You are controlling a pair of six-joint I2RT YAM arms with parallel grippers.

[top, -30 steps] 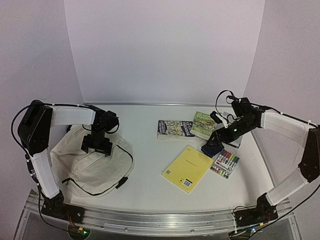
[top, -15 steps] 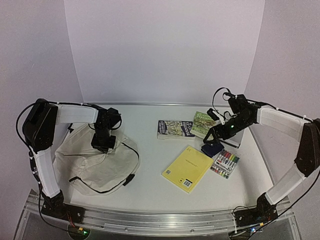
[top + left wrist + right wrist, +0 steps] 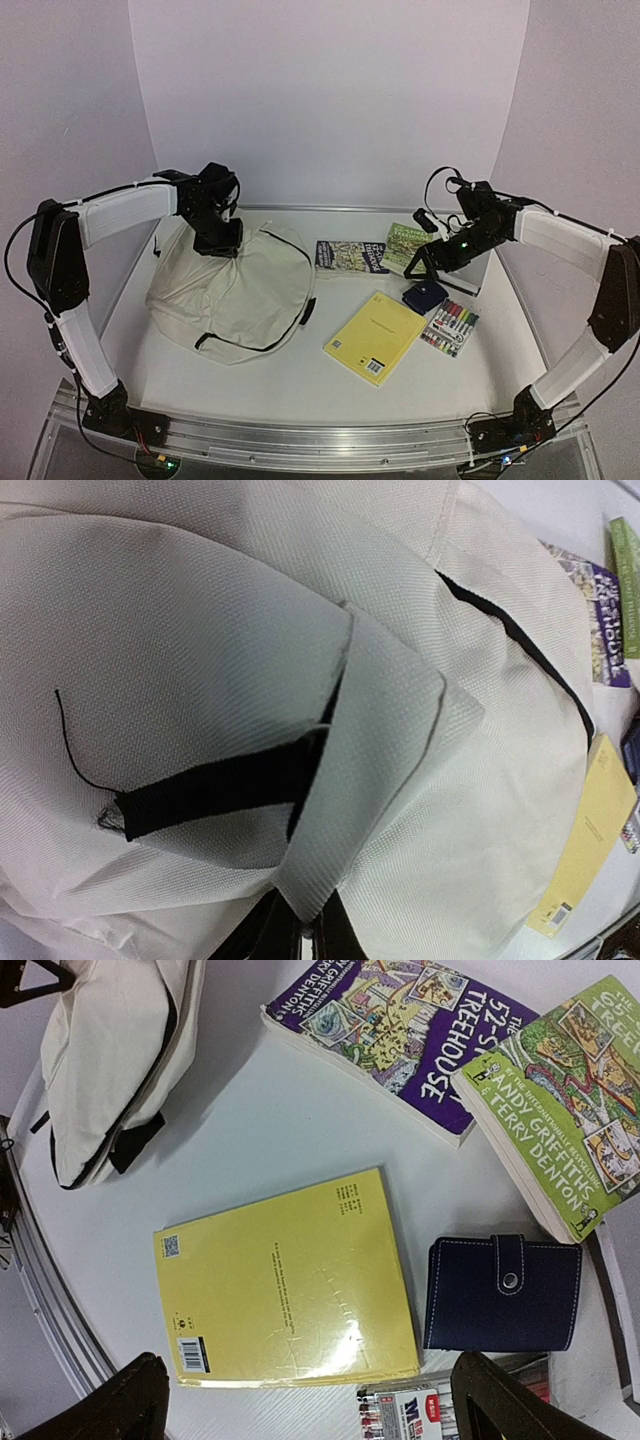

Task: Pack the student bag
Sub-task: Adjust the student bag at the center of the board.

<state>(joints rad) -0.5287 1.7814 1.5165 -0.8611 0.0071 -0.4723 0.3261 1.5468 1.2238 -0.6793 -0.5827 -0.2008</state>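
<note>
The left arm [image 3: 120, 205] and right arm [image 3: 565, 245] are built alike: long links wrapped in white padded sleeves, joined by chunky black joint housings, each mounted on a black base [image 3: 105, 408] fringed with thin coloured wires. Slim black cables run along the sleeves, and one cable [image 3: 440, 185] forms a loop above the right wrist, where a small green light [image 3: 463, 241] glows. The left gripper [image 3: 300, 938] and right gripper [image 3: 422, 268] are matte black, with blunt, dark fingers [image 3: 115, 1405].

Bottom edge cuts marker pack [image 3: 412, 1412]; right edge clips green book [image 3: 560, 1090]; student bag [image 3: 200, 630] overfills left wrist view.
</note>
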